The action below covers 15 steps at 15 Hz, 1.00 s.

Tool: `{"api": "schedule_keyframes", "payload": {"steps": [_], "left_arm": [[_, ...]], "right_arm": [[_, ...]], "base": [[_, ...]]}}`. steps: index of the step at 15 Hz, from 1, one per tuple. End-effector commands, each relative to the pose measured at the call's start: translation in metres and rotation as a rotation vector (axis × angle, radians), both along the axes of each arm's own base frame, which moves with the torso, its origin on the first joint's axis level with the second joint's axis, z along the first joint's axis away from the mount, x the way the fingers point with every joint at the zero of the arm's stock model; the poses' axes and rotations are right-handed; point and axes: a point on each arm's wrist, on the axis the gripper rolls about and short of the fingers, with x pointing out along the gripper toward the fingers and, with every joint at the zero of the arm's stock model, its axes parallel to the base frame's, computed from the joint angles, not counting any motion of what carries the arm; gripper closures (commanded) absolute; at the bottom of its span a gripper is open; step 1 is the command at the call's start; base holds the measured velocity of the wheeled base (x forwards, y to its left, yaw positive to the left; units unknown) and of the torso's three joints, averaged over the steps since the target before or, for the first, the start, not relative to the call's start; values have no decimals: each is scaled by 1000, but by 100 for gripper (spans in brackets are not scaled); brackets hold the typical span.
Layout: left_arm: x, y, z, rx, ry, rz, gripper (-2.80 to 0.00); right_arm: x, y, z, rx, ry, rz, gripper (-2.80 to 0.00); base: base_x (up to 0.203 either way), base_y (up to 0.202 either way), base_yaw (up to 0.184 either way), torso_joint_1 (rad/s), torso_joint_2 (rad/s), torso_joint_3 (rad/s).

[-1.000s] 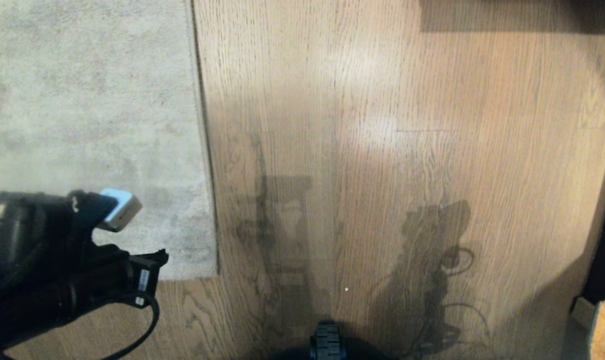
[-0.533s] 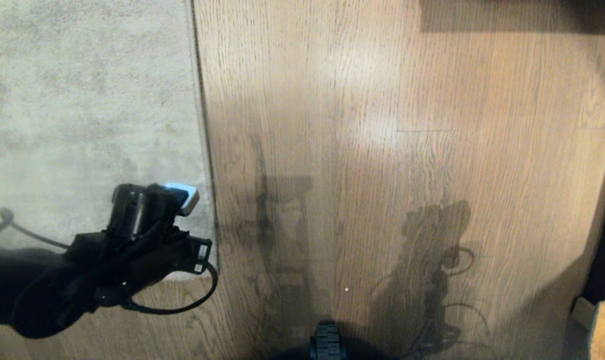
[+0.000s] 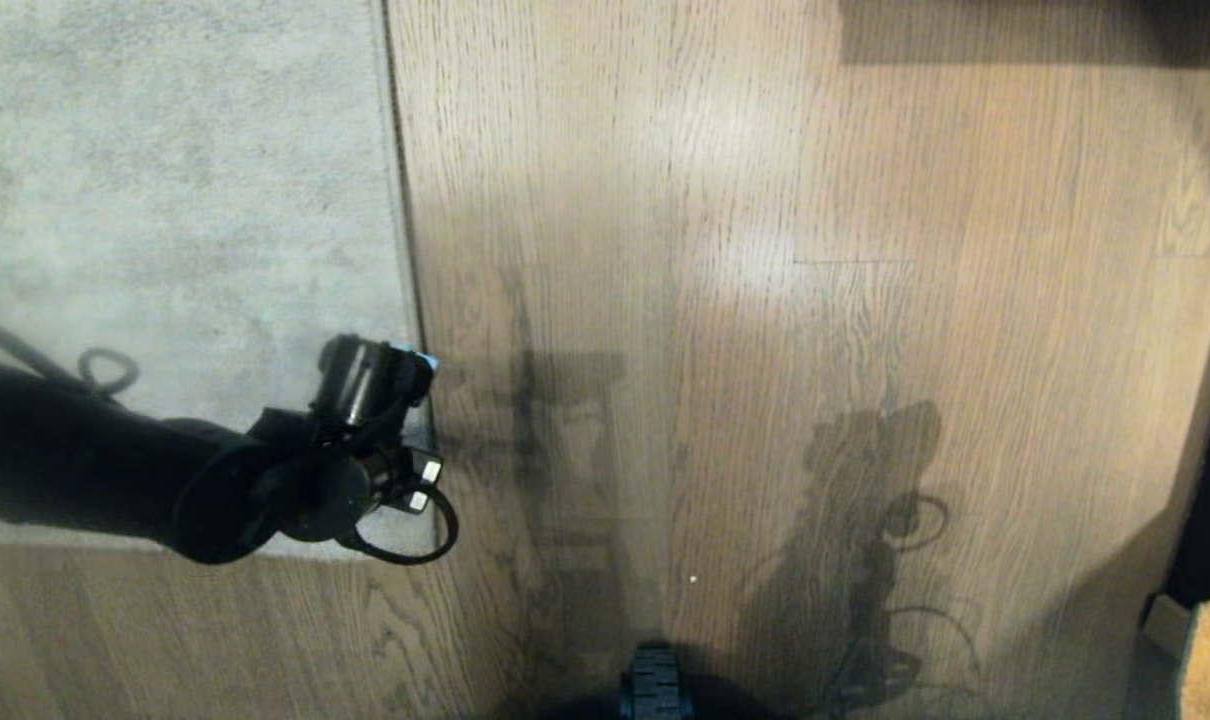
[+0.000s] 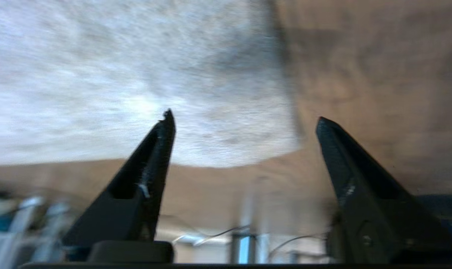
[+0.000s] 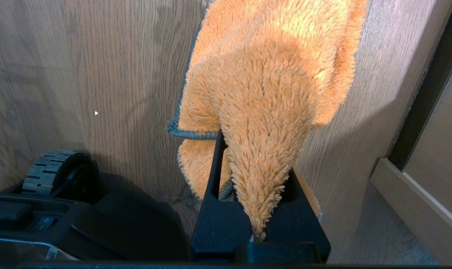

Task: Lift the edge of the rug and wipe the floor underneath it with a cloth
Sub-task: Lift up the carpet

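Rug edge flat, nothing wiped yet

Rug edge [image 3: 405, 250] lay flat on the floor [image 3: 765, 300], its long line running away from you, the square corner nearest. Your left gripper [image 4: 244, 123] hung over that corner, fingers spread wide and empty. Right of the rug, your right gripper [image 5: 257, 179] was clamped on the cloth [image 5: 271, 74]. Lifting and wiping remained.

Head view steeply down on floor [image 3: 765, 250], wrist views close, perhaps sharing rug corner [image 4: 248, 149]
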Motion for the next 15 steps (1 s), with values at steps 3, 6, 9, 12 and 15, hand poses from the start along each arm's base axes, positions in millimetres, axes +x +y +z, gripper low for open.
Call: {"api": "schedule_keyframes", "payload": {"steps": [3, 6, 9, 12, 15], "left_arm": [[19, -6, 4, 83, -40, 61, -280], [31, -9, 7, 134, -68, 92, -280], [38, -13, 6, 132, -77, 91, -280], [43, -15, 5, 147, -86, 106, -280], [43, -15, 4, 174, -81, 111, -280]], "right_arm": [[0, 0, 0, -1, 3, 1, 0], [0, 0, 0, -1, 1, 1, 0], [0, 0, 0, -1, 2, 1, 0], [0, 0, 0, -1, 1, 1, 0], [0, 0, 0, -2, 1, 1, 0]], "base": [[0, 0, 0, 0, 0, 0], [0, 0, 0, 0, 0, 0], [0, 0, 0, 0, 0, 0], [0, 0, 0, 0, 0, 0], [0, 0, 0, 0, 0, 0]]}}
